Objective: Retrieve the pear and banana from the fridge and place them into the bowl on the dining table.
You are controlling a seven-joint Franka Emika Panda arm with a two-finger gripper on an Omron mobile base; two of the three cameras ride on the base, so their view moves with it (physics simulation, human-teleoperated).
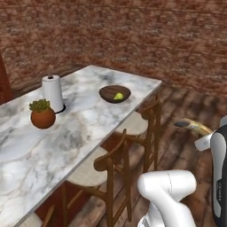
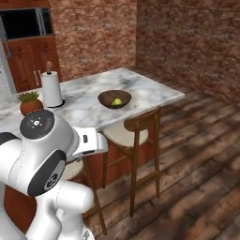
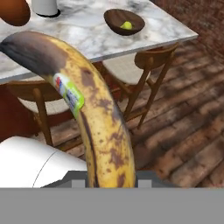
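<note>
Pincer (image 3: 105, 181) grips the banana (image 3: 87, 105) beside the chairs (image 1: 117, 164); the pear (image 1: 118, 95) lies in the bowl (image 1: 106, 94) on the tabletop (image 1: 80, 128).

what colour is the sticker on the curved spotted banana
Green and white with a red bit, on the curved spotted banana; clearest in the hand view.

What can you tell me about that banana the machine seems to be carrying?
The banana is curved and yellow, heavily freckled with brown, with a dark end and a small green and white sticker on its skin. It looks very ripe. Its lower end sits clamped in the gripper, and it sticks out away from the hand, above the wooden floor. In the left base view its dark tip shows, off to the side of the dining table.
</note>
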